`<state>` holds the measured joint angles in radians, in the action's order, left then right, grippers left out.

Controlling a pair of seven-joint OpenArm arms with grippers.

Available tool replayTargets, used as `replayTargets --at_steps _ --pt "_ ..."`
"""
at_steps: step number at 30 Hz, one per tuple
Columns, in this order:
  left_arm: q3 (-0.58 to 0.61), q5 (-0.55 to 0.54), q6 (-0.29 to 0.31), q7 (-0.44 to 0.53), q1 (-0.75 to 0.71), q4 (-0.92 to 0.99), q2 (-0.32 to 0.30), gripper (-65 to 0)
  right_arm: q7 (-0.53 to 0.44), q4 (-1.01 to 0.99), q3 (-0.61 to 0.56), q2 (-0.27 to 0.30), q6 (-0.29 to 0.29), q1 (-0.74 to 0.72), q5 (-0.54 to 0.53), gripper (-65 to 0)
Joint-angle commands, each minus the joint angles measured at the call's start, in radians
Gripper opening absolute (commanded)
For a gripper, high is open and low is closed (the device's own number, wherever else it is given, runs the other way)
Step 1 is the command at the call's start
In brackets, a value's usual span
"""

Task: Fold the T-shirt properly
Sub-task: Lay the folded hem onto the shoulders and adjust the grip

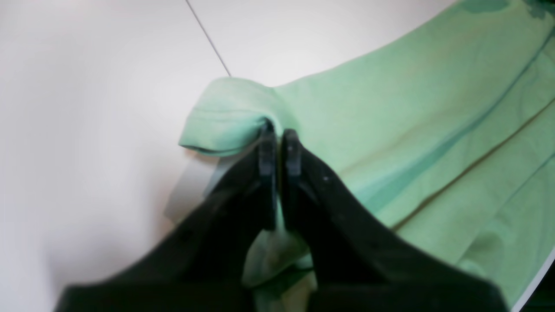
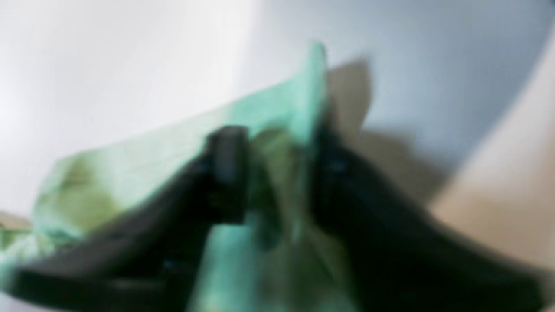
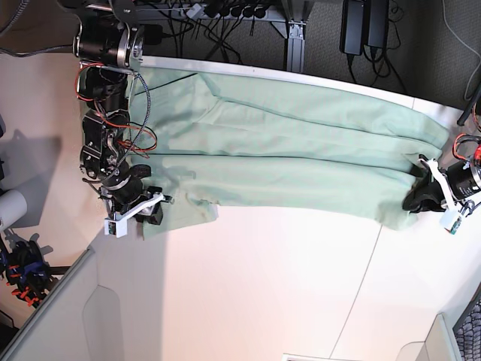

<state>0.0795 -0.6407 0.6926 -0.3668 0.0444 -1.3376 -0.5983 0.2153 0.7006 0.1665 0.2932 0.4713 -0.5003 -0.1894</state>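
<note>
Where the left wrist view looks down, the left claw [image 1: 279,138] is seen with its tips pressed together on a bunched corner of the T-shirt [image 1: 390,112], which lies over the white surface [image 1: 86,130].

From the right wrist view, heavily blurred, the right claw [image 2: 277,173] is shown with its fingers apart and green cloth gathered between them; whether the cloth is truly pinched cannot be told.

Across the base view, the T-shirt [image 3: 301,150] is laid out as a long band along the far edge of the surface [image 3: 263,286], with lengthwise folds already visible in it. The right claw [image 3: 139,207] is placed at one end and the left claw [image 3: 421,197] at the other, each at the near edge. By this showing, the lengthwise folding is judged partly done, and the crosswise folding into a compact stack is judged yet to be made.
</note>
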Motion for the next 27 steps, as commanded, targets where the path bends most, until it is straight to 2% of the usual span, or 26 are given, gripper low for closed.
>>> replayTargets --at_steps 1,2,7,11,14,18,20,23,27 --pt "-0.008 -0.018 0.006 0.021 0.016 -0.016 -0.017 -65.0 0.013 0.011 0.000 0.009 0.004 -0.020 0.003 -59.4" --pt "-0.008 -0.018 0.006 0.021 0.016 -0.016 -0.017 -65.0 0.013 0.011 0.000 0.009 0.004 -0.020 0.002 -65.0" --pt "-0.009 -0.027 0.006 0.014 0.022 -0.017 -0.022 -65.0 0.030 0.043 0.000 0.015 0.005 -0.017 0.002 -65.0" --pt "-0.009 -0.082 0.006 -0.048 0.024 -0.032 -0.047 -65.0 0.153 0.197 0.000 0.023 0.005 0.025 -0.054 -65.0" --pt "-0.009 -0.117 0.006 -0.085 0.016 -0.067 -0.075 -65.0 0.245 0.386 0.017 0.041 0.005 0.104 -0.122 -65.0" --pt "-0.009 -0.159 0.006 -0.135 -0.001 -0.152 -0.111 -65.0 0.346 0.637 0.064 0.059 0.005 0.221 -0.142 -65.0" --pt "-0.009 -0.173 0.006 -0.163 -0.022 -0.202 -0.130 -65.0 0.403 0.723 0.082 0.080 0.005 0.275 -0.183 -65.0" --pt "-0.009 -0.179 0.006 -0.176 -0.063 -0.257 -0.159 -65.0 0.426 0.806 0.113 0.110 0.005 0.358 -0.228 -65.0" --pt "-0.009 -0.178 0.006 -0.177 -0.100 -0.263 -0.181 -65.0 0.434 0.879 0.179 0.123 0.005 0.466 -0.261 -65.0"
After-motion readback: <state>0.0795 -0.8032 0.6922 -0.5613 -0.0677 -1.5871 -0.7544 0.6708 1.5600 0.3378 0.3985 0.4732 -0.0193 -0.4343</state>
